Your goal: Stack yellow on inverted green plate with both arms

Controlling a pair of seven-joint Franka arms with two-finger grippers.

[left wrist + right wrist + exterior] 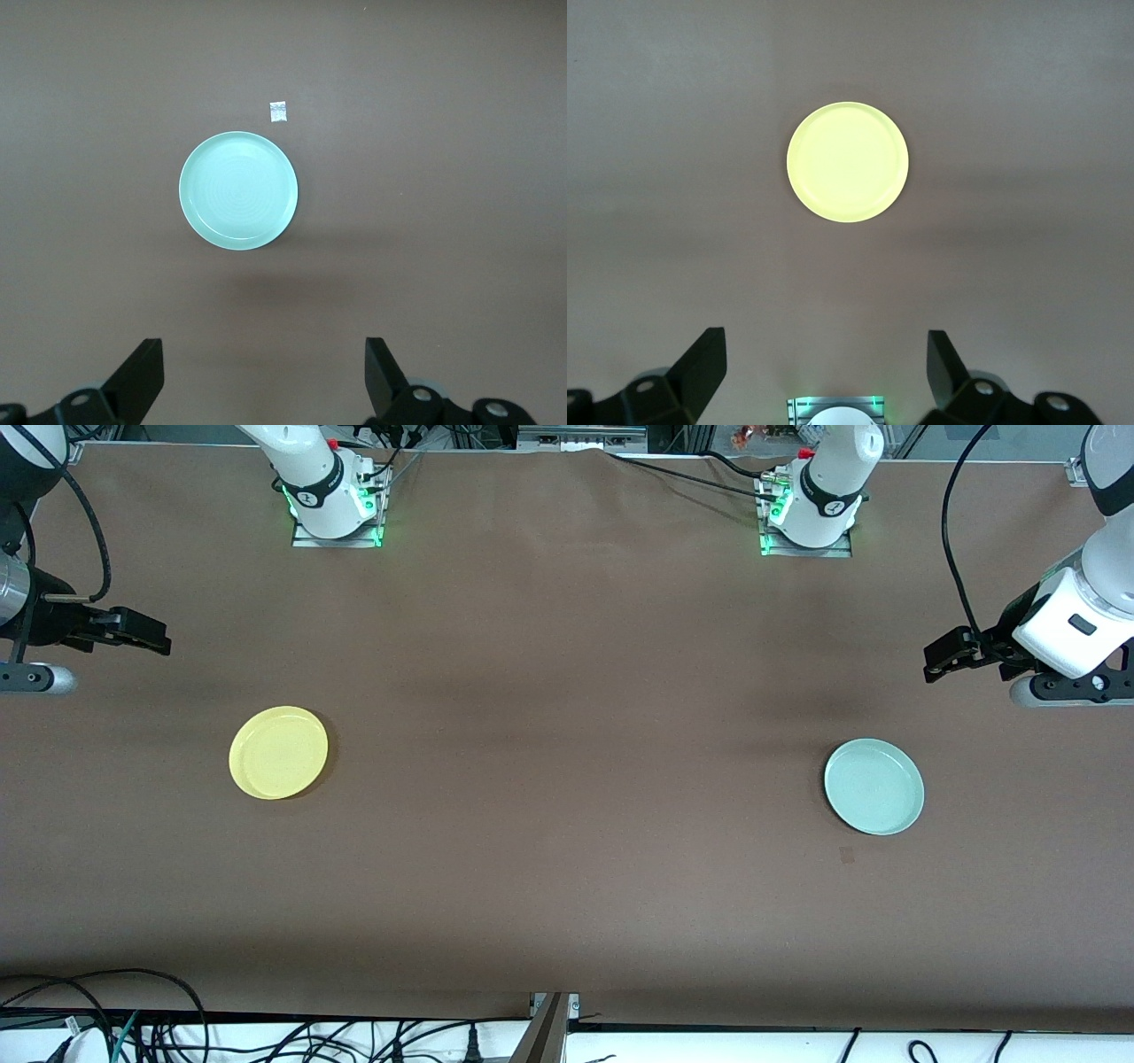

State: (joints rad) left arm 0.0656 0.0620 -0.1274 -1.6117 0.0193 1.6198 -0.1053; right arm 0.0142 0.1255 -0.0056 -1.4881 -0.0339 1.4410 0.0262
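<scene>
We are looking at a yellow plate (278, 752) lying right way up on the brown table (567, 797) toward the right arm's end, and a green plate (873, 786) lying right way up toward the left arm's end, well apart from it and slightly nearer the front camera. Both plates are sitting empty. We are holding the left gripper (264, 372) spread wide in the air near the green plate, gripping nothing, and the right gripper (826, 367) equally spread near the yellow plate. We are judging both plates light, stiff and rather slick, so we are expecting to pinch each by its shallow rim. The green plate is not yet turned over. A small white scrap (278, 111) is lying just beside it.
</scene>
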